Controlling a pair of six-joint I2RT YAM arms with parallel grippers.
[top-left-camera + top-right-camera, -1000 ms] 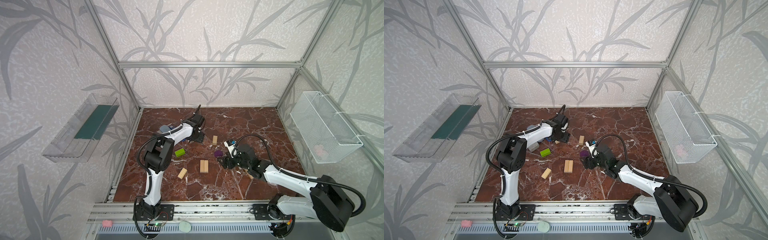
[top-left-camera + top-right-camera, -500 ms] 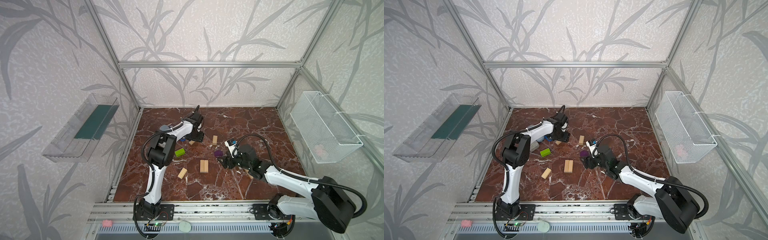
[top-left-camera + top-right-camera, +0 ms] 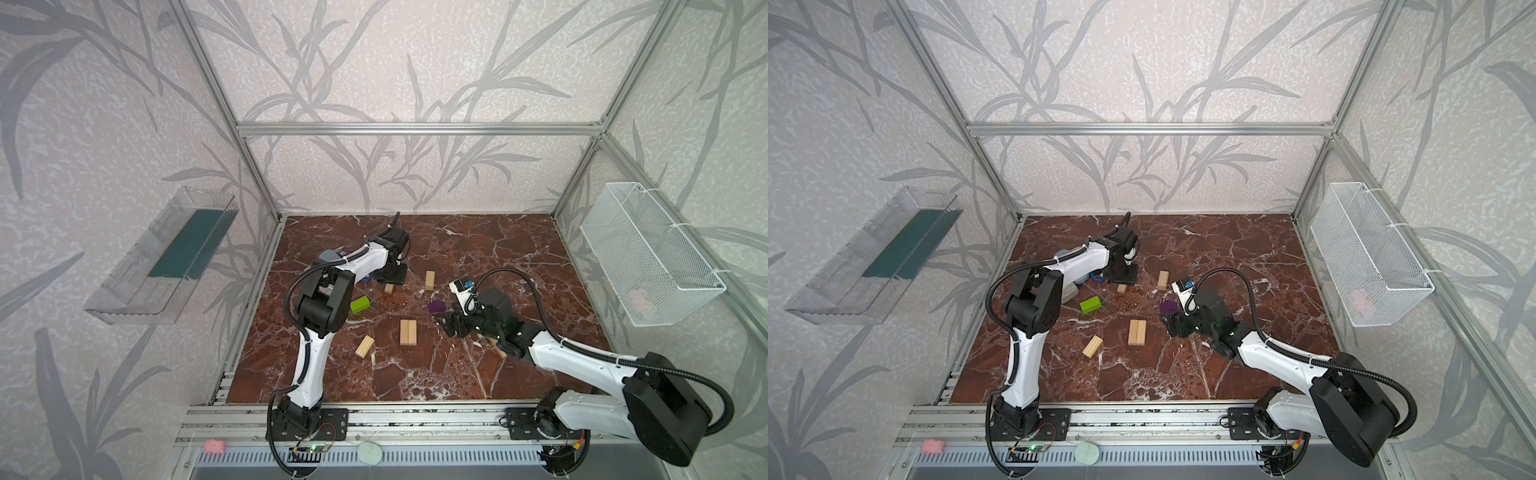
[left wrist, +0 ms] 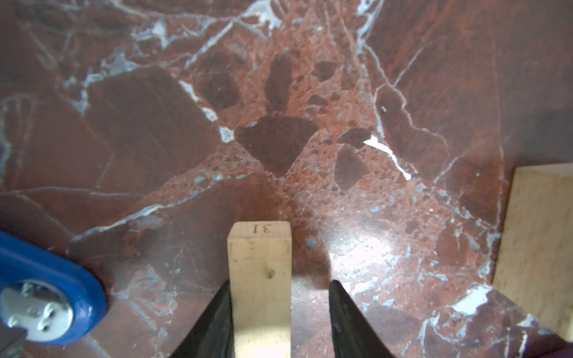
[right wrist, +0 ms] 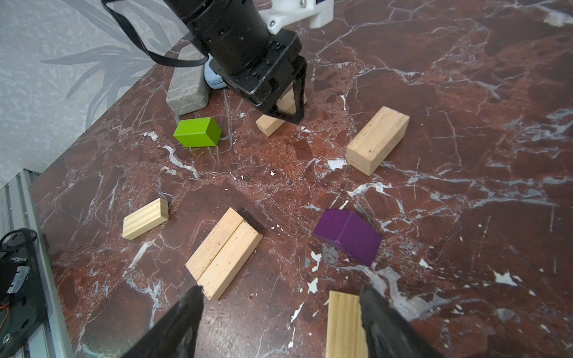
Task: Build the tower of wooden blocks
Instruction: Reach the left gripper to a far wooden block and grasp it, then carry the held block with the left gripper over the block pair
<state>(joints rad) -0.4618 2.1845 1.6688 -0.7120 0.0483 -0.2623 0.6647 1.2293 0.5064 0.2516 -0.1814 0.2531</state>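
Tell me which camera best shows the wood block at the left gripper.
Left wrist: the wood block sits large between the fingers, one touching. The right wrist view shows it half-hidden; both top views, a tiny end.

White links, black joints, looped black cables, black fingers

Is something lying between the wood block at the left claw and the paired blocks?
Nothing visible: only marble lies between the wood block and the paired blocks; green block and purple block sit aside.
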